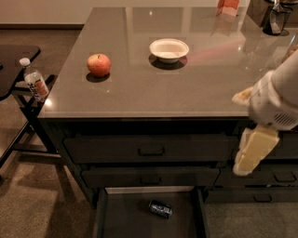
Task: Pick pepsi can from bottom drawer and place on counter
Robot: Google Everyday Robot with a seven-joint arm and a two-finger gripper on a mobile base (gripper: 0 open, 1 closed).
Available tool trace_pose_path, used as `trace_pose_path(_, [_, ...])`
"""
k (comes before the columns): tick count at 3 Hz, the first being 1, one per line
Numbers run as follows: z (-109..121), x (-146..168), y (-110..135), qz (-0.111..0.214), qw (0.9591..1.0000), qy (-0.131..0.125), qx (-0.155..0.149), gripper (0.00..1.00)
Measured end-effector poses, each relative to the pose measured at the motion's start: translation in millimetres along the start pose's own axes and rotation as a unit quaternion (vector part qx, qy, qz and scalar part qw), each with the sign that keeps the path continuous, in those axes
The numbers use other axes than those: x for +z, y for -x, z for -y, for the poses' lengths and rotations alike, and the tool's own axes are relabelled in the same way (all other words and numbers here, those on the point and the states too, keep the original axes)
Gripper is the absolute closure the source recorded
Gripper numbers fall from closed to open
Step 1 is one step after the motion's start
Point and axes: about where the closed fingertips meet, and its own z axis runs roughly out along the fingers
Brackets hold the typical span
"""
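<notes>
The pepsi can [160, 209] is dark blue and lies on its side on the floor of the open bottom drawer [125, 221], a little right of the middle. The counter [153, 88] is a glossy grey-brown top above the dark drawer fronts. My gripper [251, 151] is cream coloured and hangs from the white arm [279, 95] at the right, in front of the counter's front edge. It points down, well above and to the right of the can. It holds nothing that I can see.
A red apple [98, 64] and a white bowl [169, 49] sit on the counter. A clear bottle with a white cap [34, 82] stands on a black side table [14, 60] at the left. Two shut drawers [151, 148] are above the open one. An orange box [227, 6] and a dark object [275, 16] stand at the far right.
</notes>
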Motion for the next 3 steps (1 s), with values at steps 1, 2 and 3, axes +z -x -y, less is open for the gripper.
trace_pose_path(1, [-32,69,-15,0.011,0.9996,0.028,-0.003,0.0])
trace_pose_path(2, [-32,69,-15,0.011,0.9996,0.028,-0.004,0.0])
trace_pose_path(3, [-41,89,-9,0.029,0.9988,0.039,0.001,0.0])
